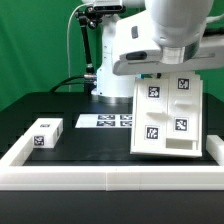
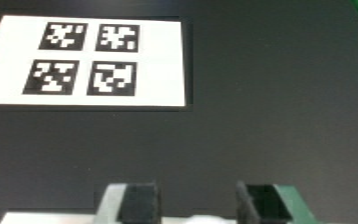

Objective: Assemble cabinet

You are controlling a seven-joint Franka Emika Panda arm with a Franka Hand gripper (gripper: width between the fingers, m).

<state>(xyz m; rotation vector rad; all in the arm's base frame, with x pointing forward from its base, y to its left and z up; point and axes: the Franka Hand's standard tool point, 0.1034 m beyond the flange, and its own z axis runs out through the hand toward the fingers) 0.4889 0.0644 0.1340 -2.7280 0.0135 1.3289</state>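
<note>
The cabinet body (image 1: 165, 115), a white box-like piece with several tags, lies at the exterior view's right, close to the border frame. My gripper (image 1: 172, 64) is at its far edge, with the arm above it. In the wrist view the two fingers (image 2: 142, 203) stand apart at the frame's edge. A sliver of white plastic (image 2: 201, 218) fills the gap between them; the fingers' lower ends are cut off. A small white tagged block (image 1: 46, 133) lies alone at the exterior view's left, far from the gripper.
The marker board (image 1: 108, 121) lies flat at mid-table; it also shows in the wrist view (image 2: 87, 58). A low white border frame (image 1: 100, 172) runs along the front and both sides. The arm's base (image 1: 108, 60) stands behind.
</note>
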